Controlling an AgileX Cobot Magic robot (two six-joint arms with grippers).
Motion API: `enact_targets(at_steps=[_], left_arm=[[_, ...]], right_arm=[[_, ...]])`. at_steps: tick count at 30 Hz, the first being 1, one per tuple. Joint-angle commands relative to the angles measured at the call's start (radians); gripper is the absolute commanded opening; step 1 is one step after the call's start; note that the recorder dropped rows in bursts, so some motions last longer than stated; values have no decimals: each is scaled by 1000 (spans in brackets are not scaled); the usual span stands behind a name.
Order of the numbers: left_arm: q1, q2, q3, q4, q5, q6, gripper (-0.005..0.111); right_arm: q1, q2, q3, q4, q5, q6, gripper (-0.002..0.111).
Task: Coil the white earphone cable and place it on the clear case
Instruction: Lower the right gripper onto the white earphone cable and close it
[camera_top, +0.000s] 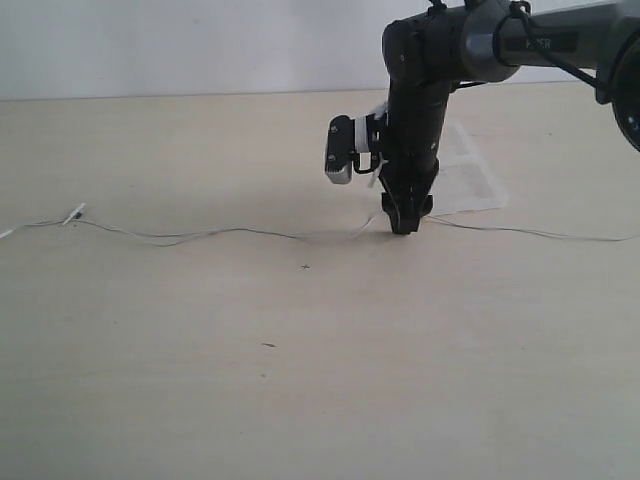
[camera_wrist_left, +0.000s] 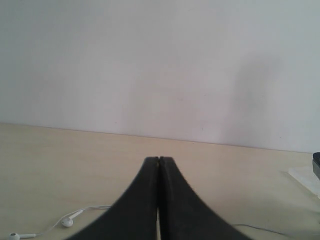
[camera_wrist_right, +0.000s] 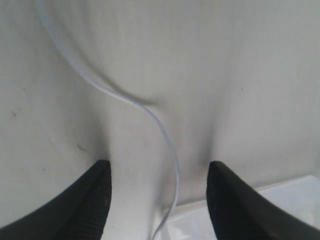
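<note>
Cable (camera_top: 230, 232): thin white earphone wire, lying in loose waves across the worktop (camera_top: 300, 380). It passes untouched between the parted, ribbed black fingers of the right end effector (camera_wrist_right: 159, 164), which holds nothing. Earbuds (camera_wrist_left: 69, 219): small, glossy, rounded. Clear case (camera_top: 475, 185): flat, translucent, rectangular, just behind that end effector. Left end effector (camera_wrist_left: 158, 164): closed, empty. Worktop: pale, matte.
</note>
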Motion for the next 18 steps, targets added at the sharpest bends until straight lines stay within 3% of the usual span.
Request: enact_targets(at_steps=[1, 18], left_arm=[[2, -4, 3, -3, -3, -2, 0], [2, -4, 3, -3, -3, -2, 0]], right_arm=[[-5, -2, 3, -19, -32, 2, 56], [-5, 13, 3, -21, -43, 2, 51]])
